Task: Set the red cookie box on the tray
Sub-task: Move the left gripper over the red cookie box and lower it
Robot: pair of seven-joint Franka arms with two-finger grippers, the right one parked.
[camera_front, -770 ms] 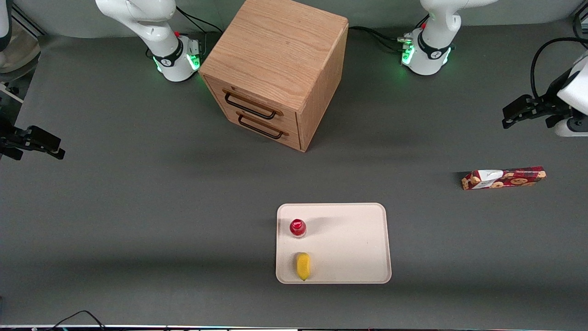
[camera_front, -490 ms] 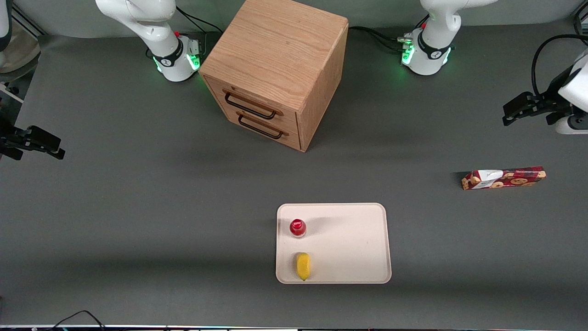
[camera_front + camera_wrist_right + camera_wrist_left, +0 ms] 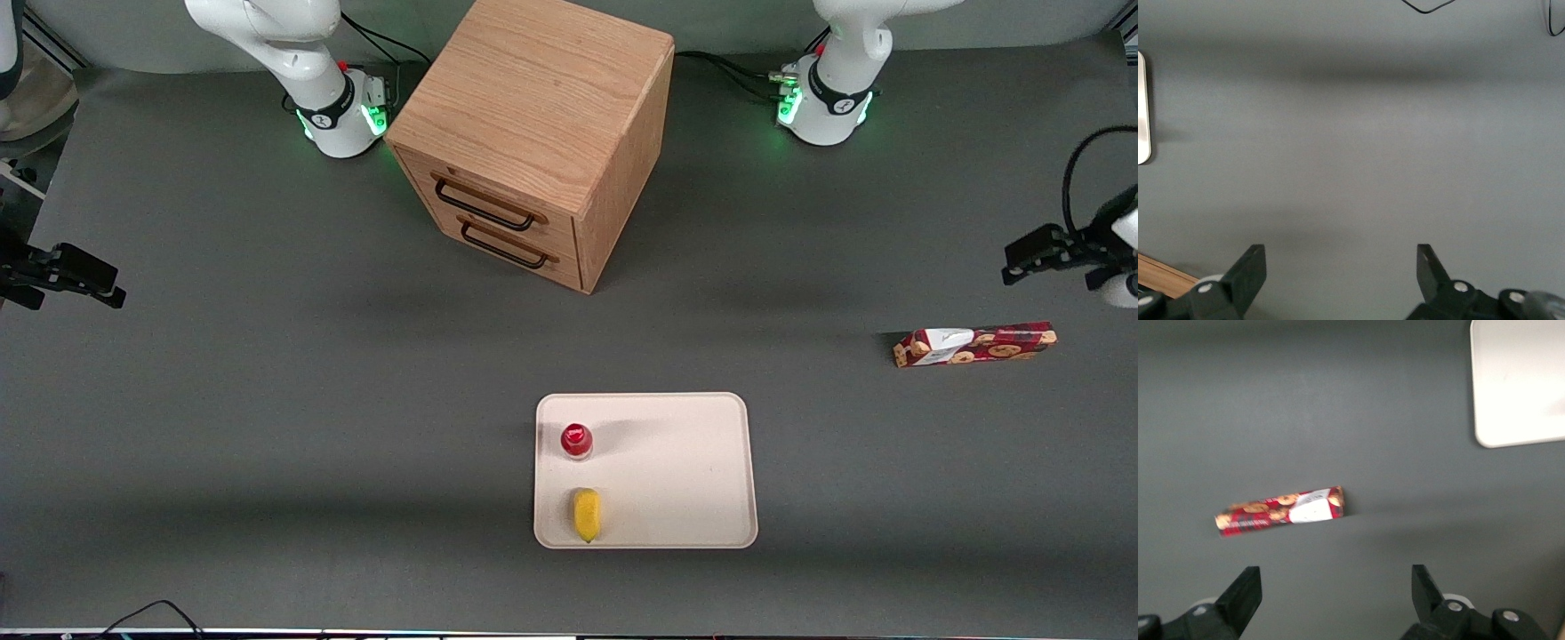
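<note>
The red cookie box (image 3: 974,344) lies flat on the dark grey surface (image 3: 267,400) toward the working arm's end, well apart from the tray (image 3: 676,471). It rests lengthwise across the front view, with its white label patch near the end that points toward the tray. In the left wrist view the red cookie box (image 3: 1280,511) shows its tan cookie print and the white patch, lying alone on the surface, with a corner of the tray (image 3: 1518,383) also in sight.

The gripper (image 3: 1031,256) hangs above the surface at the working arm's end, farther from the front camera than the cookie box and not touching it. Its fingers (image 3: 1245,593) are spread wide apart and hold nothing, and the box lies clear of them.

The cream-beige tray sits near the front camera, about midway along the surface. On it stand a small red-capped bottle (image 3: 576,440) and, nearer to the camera, a yellow banana-like fruit (image 3: 586,514); both are close to the tray's edge on the parked arm's side, and the rest of the tray is bare.

A wooden two-drawer cabinet (image 3: 533,133) stands farther from the camera than the tray, with both drawers shut and their dark handles facing the camera at an angle.
</note>
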